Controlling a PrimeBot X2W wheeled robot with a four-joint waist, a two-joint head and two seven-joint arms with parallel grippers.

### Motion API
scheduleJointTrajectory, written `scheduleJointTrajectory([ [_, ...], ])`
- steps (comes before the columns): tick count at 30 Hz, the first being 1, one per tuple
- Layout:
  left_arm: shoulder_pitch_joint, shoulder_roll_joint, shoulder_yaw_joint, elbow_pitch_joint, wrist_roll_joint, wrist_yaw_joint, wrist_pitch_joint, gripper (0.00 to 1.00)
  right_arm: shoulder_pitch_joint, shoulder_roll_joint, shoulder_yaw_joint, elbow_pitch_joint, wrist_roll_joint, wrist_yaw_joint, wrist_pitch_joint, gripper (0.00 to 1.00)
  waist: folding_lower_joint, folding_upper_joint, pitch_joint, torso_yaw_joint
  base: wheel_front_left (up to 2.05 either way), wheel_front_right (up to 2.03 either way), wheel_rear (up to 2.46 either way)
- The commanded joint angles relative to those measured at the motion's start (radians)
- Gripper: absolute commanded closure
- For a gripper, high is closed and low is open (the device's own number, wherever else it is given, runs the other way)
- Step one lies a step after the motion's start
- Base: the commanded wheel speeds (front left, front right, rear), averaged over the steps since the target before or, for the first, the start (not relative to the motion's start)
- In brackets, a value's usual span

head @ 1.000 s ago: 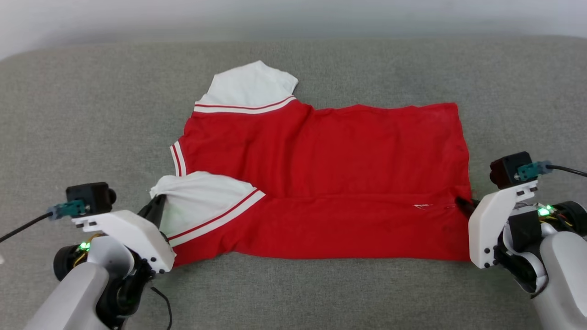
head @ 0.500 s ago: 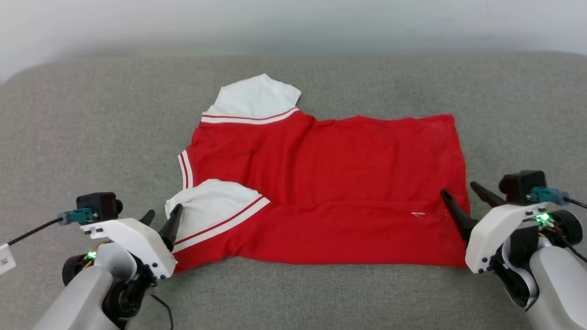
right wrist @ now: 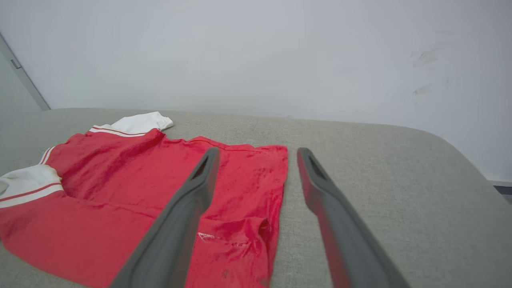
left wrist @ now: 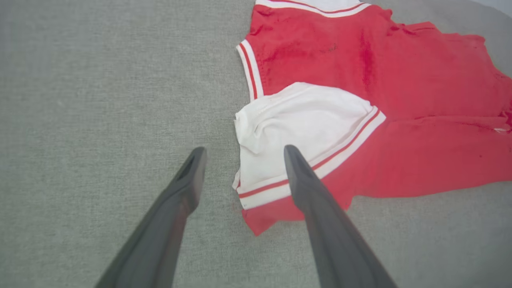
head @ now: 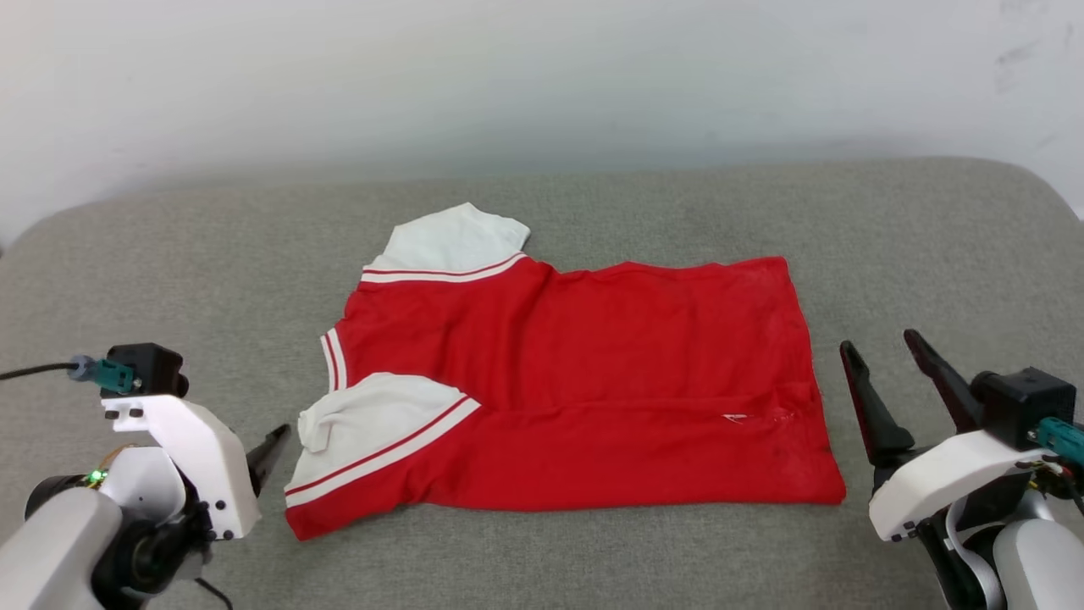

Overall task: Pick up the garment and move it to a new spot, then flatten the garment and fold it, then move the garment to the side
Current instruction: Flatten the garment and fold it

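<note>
Red jersey T-shirt point(head: 593, 381), white short sleeves: light, limp; probably best pinched at sleeve edge and hem corner. Left pincer point(left wrist: 244, 153), right pincer point(head: 881, 343): both agape, empty.

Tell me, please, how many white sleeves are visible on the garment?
2. The far sleeve lies flat at the garment's far edge; the near sleeve is folded onto the red body, beside the left gripper. None appears hidden.
</note>
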Motion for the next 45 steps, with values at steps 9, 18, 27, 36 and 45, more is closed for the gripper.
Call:
scheduleJointTrajectory([
  [9,-0.022,0.082,-0.044,-0.037,-0.076,0.036,0.275,0.00,0.021,0.056,-0.028,-0.156,-0.041,0.000,0.042,0.00,0.0001,0.0000,0.134,-0.073,0.00,0.00,0.00],
  [18,-0.002,-0.015,-0.085,0.064,-0.138,0.000,0.331,0.53,-0.001,0.075,-0.045,-0.158,-0.048,0.000,0.053,0.00,0.0001,0.0000,0.192,-0.095,0.00,0.00,0.00],
  [27,-0.022,-0.032,-0.026,0.103,-0.103,-0.018,0.164,1.00,-0.002,0.038,-0.092,-0.123,0.022,0.000,0.202,0.00,0.0001,0.0000,0.140,-0.056,0.00,0.00,0.00],
  [36,-0.060,0.004,0.003,-0.028,-0.045,0.011,0.082,1.00,-0.061,-0.049,-0.081,-0.035,0.142,0.000,0.659,0.00,0.0001,0.0000,0.134,-0.005,0.00,0.00,0.00],
  [45,-0.071,-0.018,-0.019,-0.101,-0.028,0.031,0.093,1.00,-0.132,-0.012,0.000,0.086,0.200,0.000,0.824,0.00,0.0001,0.0000,0.194,0.042,0.00,0.00,0.00],
])
